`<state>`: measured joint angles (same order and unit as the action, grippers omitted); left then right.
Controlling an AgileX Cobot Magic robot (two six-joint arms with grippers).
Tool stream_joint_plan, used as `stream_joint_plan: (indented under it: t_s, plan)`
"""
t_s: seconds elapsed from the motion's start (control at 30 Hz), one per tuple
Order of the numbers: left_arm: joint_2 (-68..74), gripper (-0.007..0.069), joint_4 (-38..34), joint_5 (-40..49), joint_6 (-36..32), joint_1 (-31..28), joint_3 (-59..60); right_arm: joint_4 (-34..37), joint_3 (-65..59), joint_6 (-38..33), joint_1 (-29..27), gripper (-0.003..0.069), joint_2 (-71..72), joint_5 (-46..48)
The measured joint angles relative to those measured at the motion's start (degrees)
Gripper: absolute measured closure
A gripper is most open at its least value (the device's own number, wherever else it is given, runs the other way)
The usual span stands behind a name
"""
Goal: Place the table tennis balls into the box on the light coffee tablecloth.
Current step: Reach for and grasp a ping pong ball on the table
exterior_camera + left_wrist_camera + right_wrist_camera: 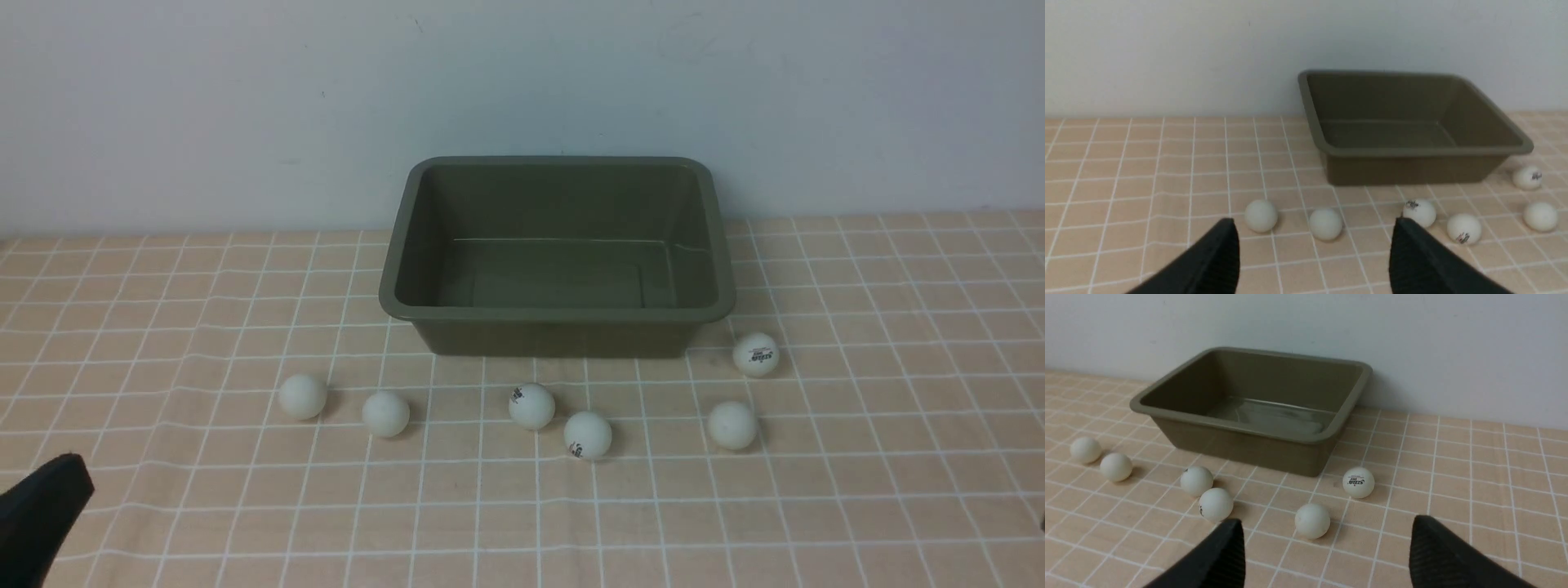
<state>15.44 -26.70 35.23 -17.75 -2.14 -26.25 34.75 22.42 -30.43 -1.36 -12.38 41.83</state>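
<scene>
Covering the table is the light coffee tablecloth [163,327], peach-tan with thin white lines and a few small wrinkles. A plain pale wall [245,98] stands behind it. One box [555,314], dark green, sits on the cloth close to the wall, well ahead of both sets of fingers. Six table tennis balls [302,396] lie on the cloth in front of the box, all outside it. The left gripper [1312,257] has its fingers [1216,261] spread apart and holds nothing. Two plain balls lie just ahead of the gap, and a marked ball [1419,212] sits just past one fingertip. The right gripper [1327,547] is spread wide too and holds nothing. One plain ball [1312,520] lies just ahead of its gap, and a printed ball [1358,482] lies a little farther on. From the front, only a black bit of the left gripper shows, cut off at the corner. The marks on the balls are too small to read there.
</scene>
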Motion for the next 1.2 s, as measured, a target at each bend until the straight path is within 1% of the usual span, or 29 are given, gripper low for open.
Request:
stream_joint_plan:
  t_s: [0.07,0.1,0.13,0.2,0.23,0.33,0.37,0.43,0.53,0.57,0.6,0.73,0.87,0.9,0.97,1.2]
  plan:
    - [3.27,0.0209,0.40,1.05,-2.32,0.00,-1.66,2.61,1.22,-3.15,0.00,0.0169,-3.41,-0.06]
    - [3.27,0.0209,0.40,1.05,-2.32,0.00,-1.66,3.28,1.58,-3.52,0.00,0.0169,-3.82,-0.06]
    - [5.25,0.0209,0.40,1.21,-3.51,0.00,-2.58,5.51,3.05,-6.37,0.00,0.0169,-6.93,0.19]
    - [7.36,0.0209,0.18,1.27,-5.20,0.00,-3.06,7.74,5.53,-10.37,0.00,0.0169,-12.10,1.24]
    - [8.99,0.0209,-0.21,1.27,-7.09,0.00,-3.25,8.79,8.06,-12.81,0.00,0.0169,-16.81,2.47]
    - [9.96,0.0209,-0.50,1.27,-8.37,0.00,-3.25,8.98,11.60,-14.47,0.00,0.0169,-22.53,3.93]
    - [10.53,0.0209,-0.94,1.34,-9.40,0.00,-3.25,8.87,14.25,-14.95,0.00,0.0169,-27.84,4.96]
    - [10.72,0.0209,-1.21,1.36,-10.07,0.00,-3.25,8.36,17.46,-15.32,0.00,0.0169,-33.43,6.16]
    - [10.72,0.0209,-1.59,1.36,-11.27,0.00,-3.25,5.20,24.56,-17.05,0.00,0.0169,-44.89,8.35]
    - [10.72,0.0209,-1.59,1.36,-11.36,0.00,-3.25,5.20,24.56,-17.25,0.00,0.0169,-45.60,8.35]
    - [10.72,0.0209,-1.74,1.36,-11.88,0.00,-3.25,2.55,28.24,-18.72,0.00,0.0169,-51.11,9.68]
    - [10.78,0.0209,-3.17,1.36,-12.13,0.00,-3.25,-1.61,36.14,-20.97,0.00,0.0169,-63.39,13.06]
    - [10.90,0.0209,-4.27,0.70,-13.54,0.00,-3.25,-2.19,44.50,-22.26,0.00,0.0169,-73.47,15.75]
    - [10.90,0.0209,-4.37,0.69,-13.71,0.00,-3.25,-2.25,44.93,-22.46,0.00,0.0169,-74.55,15.89]
    - [10.90,0.0209,-4.54,0.54,-14.44,0.00,-3.25,-2.29,50.26,-23.97,0.00,0.0169,-81.26,17.83]
    - [10.90,0.0209,-4.74,0.54,-14.91,0.00,-3.25,-2.00,61.78,-25.88,0.00,0.0169,-95.65,22.51]
